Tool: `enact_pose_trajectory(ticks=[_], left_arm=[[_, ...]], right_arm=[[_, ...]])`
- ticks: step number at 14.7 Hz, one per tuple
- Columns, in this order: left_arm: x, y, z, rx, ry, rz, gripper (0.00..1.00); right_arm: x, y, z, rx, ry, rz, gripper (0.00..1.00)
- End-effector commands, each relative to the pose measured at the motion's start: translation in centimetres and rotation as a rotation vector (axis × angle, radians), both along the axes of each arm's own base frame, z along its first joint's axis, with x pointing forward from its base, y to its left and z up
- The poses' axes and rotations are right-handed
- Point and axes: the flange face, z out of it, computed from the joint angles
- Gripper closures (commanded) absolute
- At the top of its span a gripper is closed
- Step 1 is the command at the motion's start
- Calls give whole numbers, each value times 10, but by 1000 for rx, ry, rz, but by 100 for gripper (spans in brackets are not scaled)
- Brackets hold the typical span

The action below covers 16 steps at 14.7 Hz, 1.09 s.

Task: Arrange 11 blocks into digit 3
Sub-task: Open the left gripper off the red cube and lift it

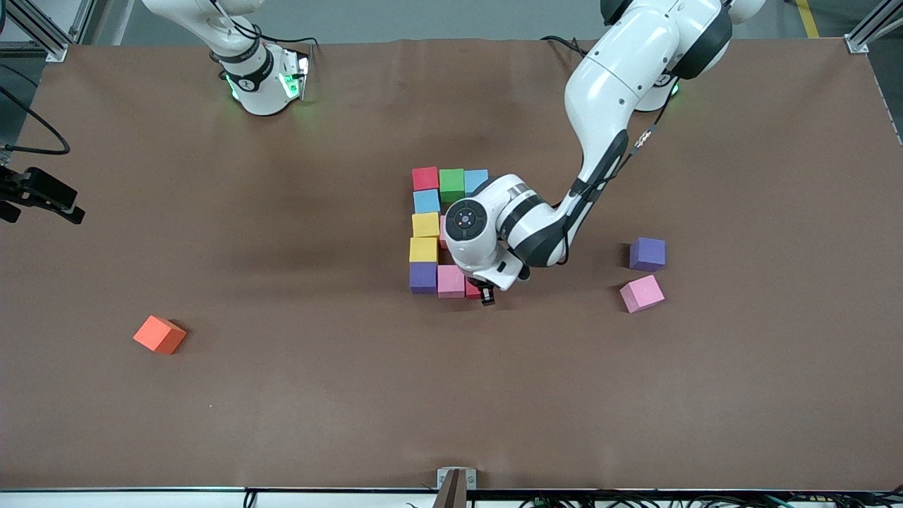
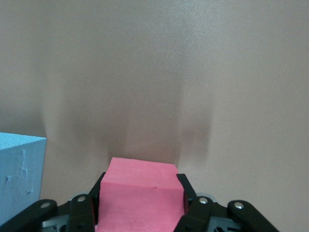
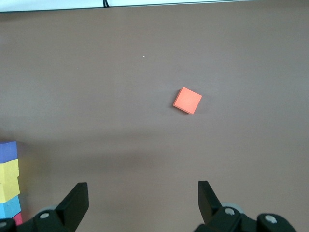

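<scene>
1. The left claw is down at the surface, at the low end of the block figure. It grips a red block narrowly between its fingers – the left wrist view shows that block filling the gap of the claw.
2. The held block touches the pink block, sitting at its 3 o'clock in the front view.
3. Read the front view as a dial centred on the upper yellow block.
   - At 12 o'clock stand a blue block and then the corner red block.
   - From that corner a green block and another blue one run toward the left arm's end.
   - At 6 o'clock come the lower yellow block and the purple block, which touches the pink block.
4. At about 4 o'clock, well apart from the figure, lie a loose purple block and a loose pink block, near each other.
5. An orange cube lies alone at about 8 o'clock, toward the right arm's end.
6. The right claw waits in the air over bare surface with its fingers spread wide and holding nothing. Its wrist view takes in the orange cube.
</scene>
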Motion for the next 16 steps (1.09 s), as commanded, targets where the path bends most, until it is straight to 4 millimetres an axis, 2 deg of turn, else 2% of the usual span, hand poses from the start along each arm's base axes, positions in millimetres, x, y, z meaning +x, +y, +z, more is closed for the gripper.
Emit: enact_pose_trajectory(ticks=[1,2,3,4,5,6,9,13,16], left_arm=[[-1,-1,-5,3,-12,7,63],[0,-1,-5,4,-13,8,60],[0,0,-5,6,-15,5,52],[0,0,-5,8,-16,0,37],[-1,-1,-5,8,-15,-9,9],[-1,-2,-4,7,-17,-11,0],[1,-3,7,-3,-28,-9,0],[-6,-11,17,-2,-30,-23,0],[-3,-10,36,-4,-45,-22,0]], right_arm=[[-5,1,5,-17,-2,13,0],[-5,-1,5,-17,0,8,0],[-6,0,5,-19,0,11,0],[-6,-1,5,-19,0,10,0],[-6,-1,5,-19,0,10,0],[-6,-1,5,-19,0,10,0],[-6,-2,5,-19,0,5,0],[-6,-5,5,-18,2,1,0],[-8,-6,4,-17,20,-1,0]])
